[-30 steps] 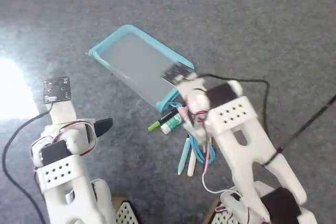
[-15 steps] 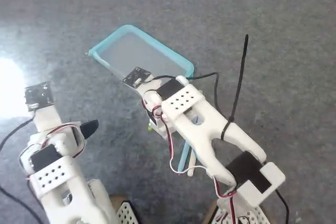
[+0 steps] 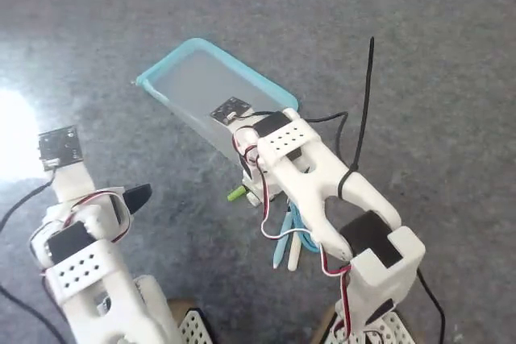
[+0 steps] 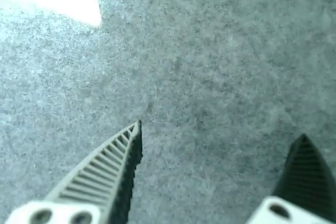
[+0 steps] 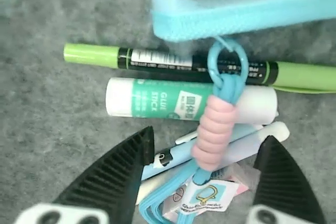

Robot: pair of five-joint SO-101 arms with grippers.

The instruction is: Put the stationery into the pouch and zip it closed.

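while r tool [image 5: 209, 135] hangs open, glue stick [image 5: 157, 103] lies label-up.

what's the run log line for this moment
right gripper: open, over glue stick and pens | left gripper: open, over table | pouch: stationery outside, beside it

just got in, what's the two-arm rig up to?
Early stage of packing the pouch. The right claw hangs open above the items beside the pouch's zip end: a green marker, a glue stick and a light blue pen, with the pink zip charm lying across them. Nothing is gripped, and these items are all outside the pouch. The left claw is open over bare table off to the side, holding nothing.
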